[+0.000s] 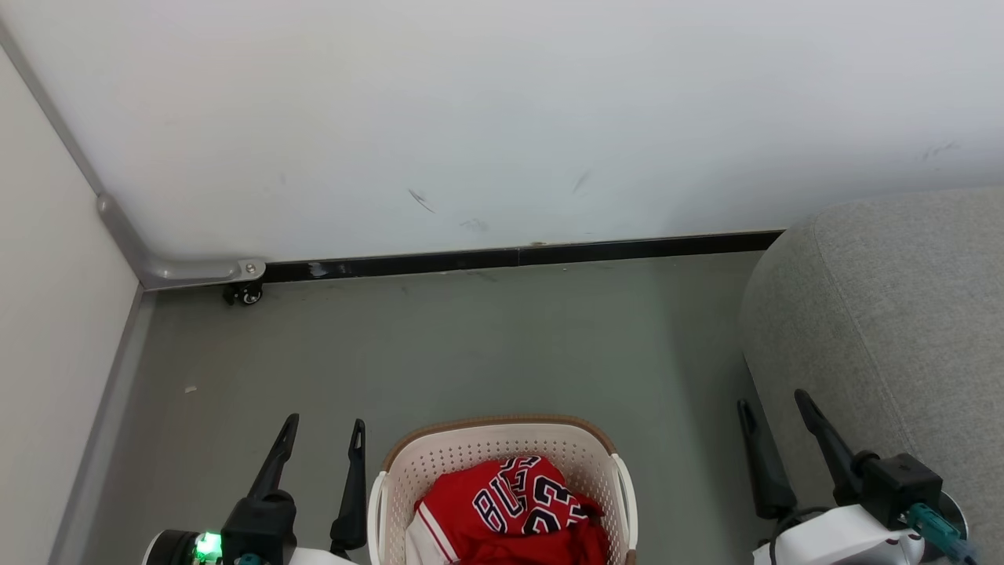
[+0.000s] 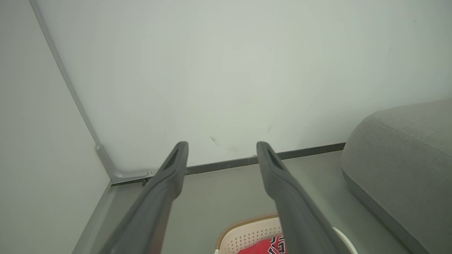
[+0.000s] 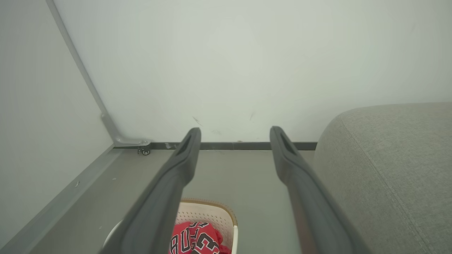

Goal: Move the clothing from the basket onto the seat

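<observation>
The red jersey (image 1: 514, 506) with black-and-white lettering lies crumpled inside the cream-white basket (image 1: 439, 455), which stands on the floor at the bottom centre of the head view. My left gripper (image 1: 325, 424) is open just left of the basket, above the floor, fingers apart and empty. My right gripper (image 1: 773, 400) is open to the basket's right, beside the light-grey seat (image 1: 894, 314). The jersey (image 2: 261, 248) and basket (image 2: 247, 233) peek in under the left gripper (image 2: 222, 148). In the right wrist view the jersey (image 3: 194, 238), basket (image 3: 212, 211) and seat (image 3: 388, 165) lie beyond the right gripper (image 3: 235, 132).
A white wall (image 1: 502, 118) with a dark skirting strip (image 1: 518, 255) runs across the back. A side panel with a grey metal frame (image 1: 118, 227) and a small caster (image 1: 247, 294) closes the left. Grey floor (image 1: 471, 337) lies between basket and wall.
</observation>
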